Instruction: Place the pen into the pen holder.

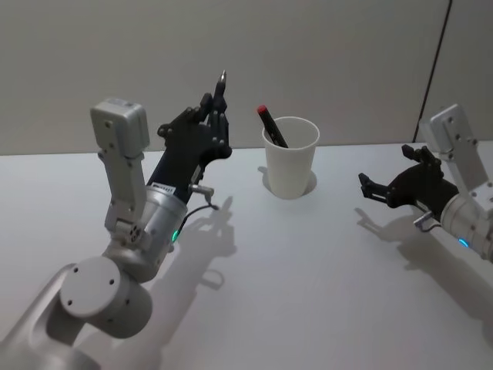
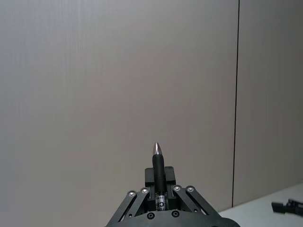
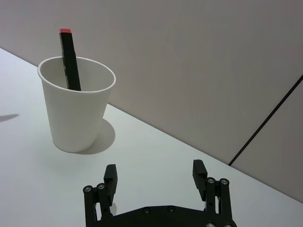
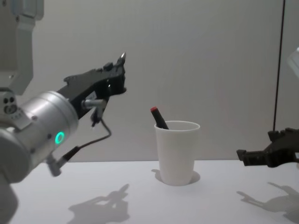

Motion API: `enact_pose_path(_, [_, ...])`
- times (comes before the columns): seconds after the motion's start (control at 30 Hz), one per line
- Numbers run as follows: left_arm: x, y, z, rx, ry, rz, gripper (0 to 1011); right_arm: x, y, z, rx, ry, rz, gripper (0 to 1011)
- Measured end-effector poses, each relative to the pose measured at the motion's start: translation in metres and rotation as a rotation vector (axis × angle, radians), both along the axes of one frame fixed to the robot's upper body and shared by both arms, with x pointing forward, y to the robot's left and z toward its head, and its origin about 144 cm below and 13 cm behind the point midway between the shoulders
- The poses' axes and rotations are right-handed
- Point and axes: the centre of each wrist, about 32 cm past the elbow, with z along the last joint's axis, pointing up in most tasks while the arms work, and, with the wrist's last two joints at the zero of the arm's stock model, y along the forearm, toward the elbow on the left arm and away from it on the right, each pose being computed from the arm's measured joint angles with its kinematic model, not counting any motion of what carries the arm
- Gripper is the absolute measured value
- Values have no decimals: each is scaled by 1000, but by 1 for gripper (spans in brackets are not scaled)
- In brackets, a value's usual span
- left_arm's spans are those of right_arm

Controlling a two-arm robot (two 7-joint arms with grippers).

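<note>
1. The pen (image 1: 221,89) is clear of the desk (image 1: 308,270). It is held up in the air with its silver tip pointing upward, over the far part of the desk. It sits to the left of the pen holder and higher than its rim.
2. The left gripper (image 1: 215,116) has its fingers drawn narrow around the pen's lower barrel. In the left wrist view the barrel stands straight up out of the middle of the clamp.
3. The pen holder (image 1: 291,158) stands upright near the desk's far edge, about midway along it, and is apart from the pen. A black marker with a red end (image 1: 271,126) already leans inside, on the rim's left side.
4. The right gripper (image 1: 371,187) hovers low over the right side of the desk, well apart from the cup. Its fingers are spread wide and hold nothing, and it looks idle.
5. The step in hand appears to be the carry: the pen is grasped and lifted but is not yet over the opening.
6. The next move likely calls for swinging the pen rightward over the cup's mouth. The wrist would then turn so the pen points steeply down. It should aim for the free right part of the opening, away from the marker, and go low before the fingers part. A nudge could tip so light a cup.
</note>
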Motion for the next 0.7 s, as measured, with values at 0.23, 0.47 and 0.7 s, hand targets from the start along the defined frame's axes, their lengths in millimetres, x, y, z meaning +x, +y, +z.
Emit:
enact_pose_path(0.23, [18, -12, -7, -82, -36, -46, 123, 0, 0, 0, 0, 0, 0, 1001])
enact_pose_path(0.47, [33, -25, -14, -127, -38, -87, 123, 0, 0, 0, 0, 0, 0, 1001])
enact_pose_path(0.7, [44, -38, -19, -140, -34, -115, 123, 0, 0, 0, 0, 0, 0, 1001])
